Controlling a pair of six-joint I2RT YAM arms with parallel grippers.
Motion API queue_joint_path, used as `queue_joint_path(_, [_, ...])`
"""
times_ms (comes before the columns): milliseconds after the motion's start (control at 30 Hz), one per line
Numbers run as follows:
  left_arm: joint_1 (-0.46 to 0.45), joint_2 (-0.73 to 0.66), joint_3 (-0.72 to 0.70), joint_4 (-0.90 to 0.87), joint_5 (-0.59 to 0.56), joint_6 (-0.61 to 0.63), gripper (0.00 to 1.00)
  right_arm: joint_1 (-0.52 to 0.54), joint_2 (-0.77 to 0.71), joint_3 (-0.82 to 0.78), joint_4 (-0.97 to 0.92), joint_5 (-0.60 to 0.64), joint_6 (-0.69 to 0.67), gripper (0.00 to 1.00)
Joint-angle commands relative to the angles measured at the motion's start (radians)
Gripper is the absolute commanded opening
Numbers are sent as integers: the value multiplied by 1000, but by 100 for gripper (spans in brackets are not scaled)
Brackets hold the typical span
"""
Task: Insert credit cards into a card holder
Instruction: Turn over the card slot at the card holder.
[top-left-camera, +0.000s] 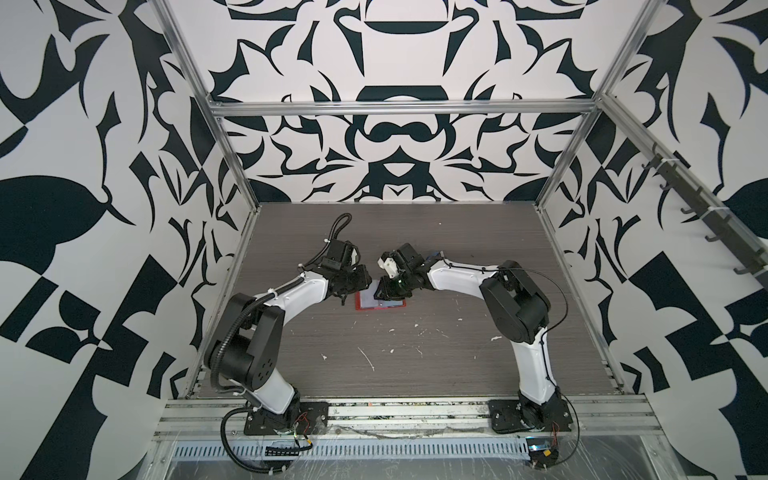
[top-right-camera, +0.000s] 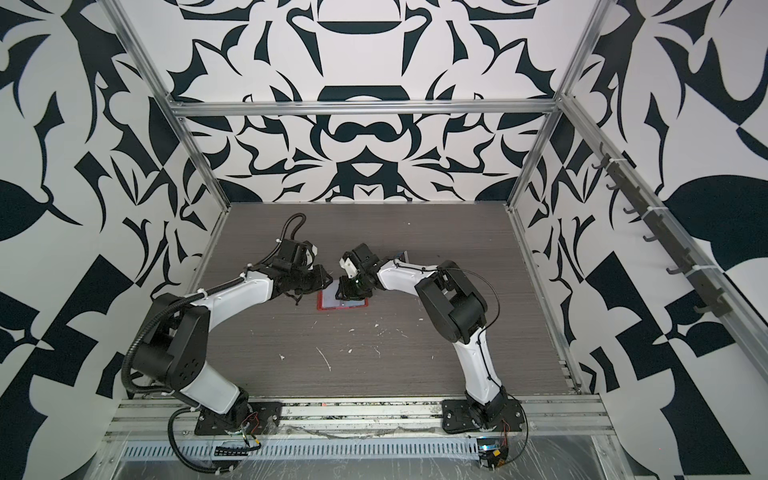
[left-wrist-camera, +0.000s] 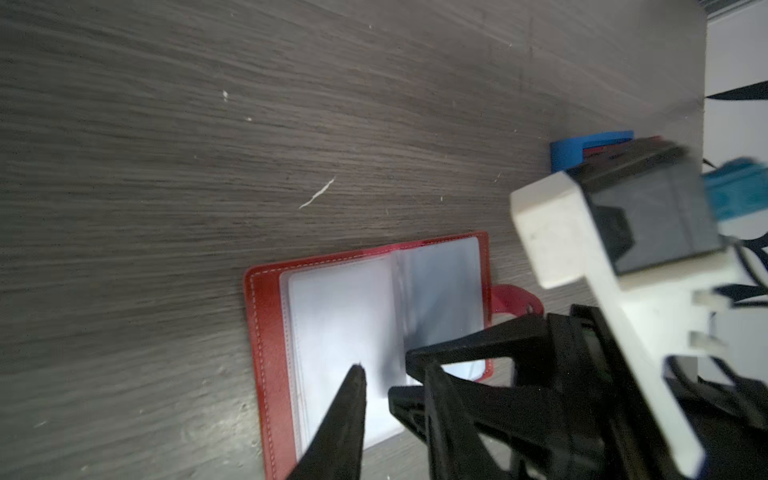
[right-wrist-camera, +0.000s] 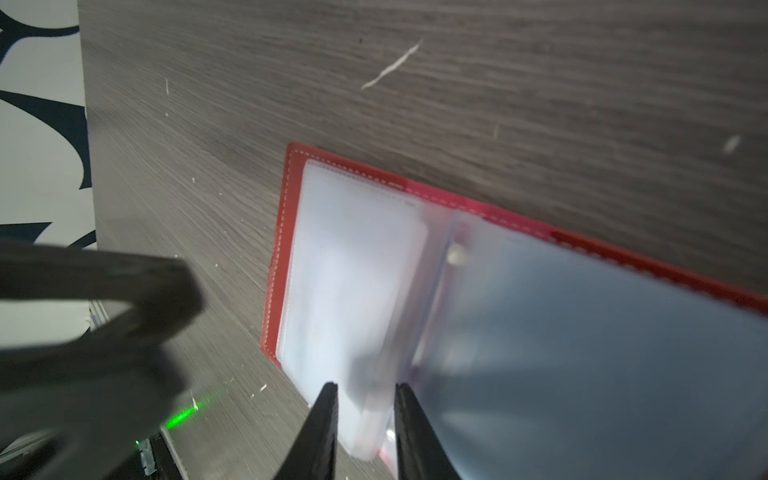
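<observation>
1. The card holder (left-wrist-camera: 266, 332) lies open and flat mid-table. It has a red grained, leather-like cover with pale stitching, and a rounded snap tab (left-wrist-camera: 513, 297) juts from one side.
2. Glossy clear plastic sleeves (right-wrist-camera: 357, 257) fan from its spine.
3. The right claw (right-wrist-camera: 365, 386) hangs over it, its thin black fingers slightly apart with a sleeve edge between them — pinched or not, I cannot tell.
4. One tapered finger (left-wrist-camera: 347, 415) of the left claw (top-left-camera: 347, 295) points at a sleeve page; this claw is partly open.
5. The table (left-wrist-camera: 208, 166) is grey woodgrain flecked with white — a blue plastic stand (left-wrist-camera: 582, 149) sits a short way off.
</observation>
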Motion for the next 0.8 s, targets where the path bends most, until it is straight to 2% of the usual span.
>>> queue_joint_path(0, [-1, 61, -4, -4, 32, 1, 28, 5, -42, 16, -8, 32, -9, 28])
queue_joint_path(233, [-1, 102, -13, -5, 13, -27, 29, 4, -139, -12, -72, 184, -55, 28])
queue_joint_path(433, [-7, 63, 1, -24, 7, -38, 32, -14, -225, -30, -143, 298, -99, 28])
queue_joint_path(633, [-41, 53, 96, -79, 29, -32, 34, -75, -299, -32, -252, 389, -156, 29])
queue_joint_path(767, [-85, 91, 195, -117, 53, -25, 37, -145, -337, -46, -291, 393, -185, 30])
